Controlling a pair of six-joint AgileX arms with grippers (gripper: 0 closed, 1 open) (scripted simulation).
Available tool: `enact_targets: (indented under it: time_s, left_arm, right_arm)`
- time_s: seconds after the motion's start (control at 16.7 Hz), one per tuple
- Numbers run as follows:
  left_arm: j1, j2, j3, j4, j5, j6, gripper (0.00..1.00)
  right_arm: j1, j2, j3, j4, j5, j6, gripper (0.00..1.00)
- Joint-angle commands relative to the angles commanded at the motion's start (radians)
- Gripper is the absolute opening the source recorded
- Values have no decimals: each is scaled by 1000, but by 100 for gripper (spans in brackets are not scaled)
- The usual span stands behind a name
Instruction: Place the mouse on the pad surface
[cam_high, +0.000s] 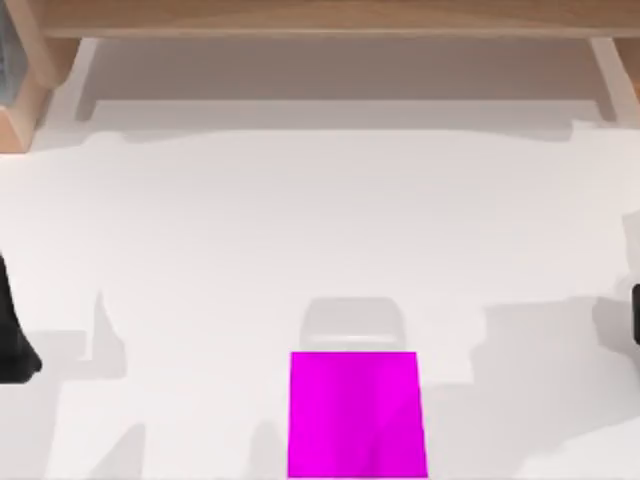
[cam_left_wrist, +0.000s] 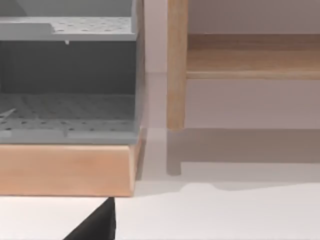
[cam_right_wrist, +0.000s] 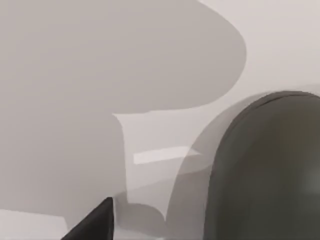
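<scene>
Left claw (cam_high: 14, 342): parked at the table's (cam_high: 200, 250) left edge, aimed at a grey rack (cam_left_wrist: 67, 107) on a wooden base. Right claw (cam_high: 636, 314): parked at the right edge. How far either is open, or whether anything is held, cannot be told. Probably kept out wide to leave the middle free.

Nearest, at the near edge, middle: pad (cam_high: 355, 415), flat and bare, likely put within either arm's reach. Just beyond it, touching its far edge, a pale patch (cam_high: 352, 322).

Close to the right wrist camera: a dark grey round-ended shape (cam_right_wrist: 265, 170), perhaps the mouse; cannot say for sure.

Farthest: wooden frame (cam_high: 320, 18) along the back.
</scene>
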Motion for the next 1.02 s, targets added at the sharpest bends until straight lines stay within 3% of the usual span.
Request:
enact_targets:
  time_s: [0.36, 0.78, 1.02]
  left_arm:
    - [0, 0, 0, 0, 0, 0, 100]
    - [0, 0, 0, 0, 0, 0, 100]
    - [0, 0, 0, 0, 0, 0, 100]
  right_arm:
    - [-2, -65, 54, -82, 1, 0, 0]
    - [-3, -184, 247, -419, 1, -6, 0]
    - [-3, -214, 281, -464, 1, -8, 0]
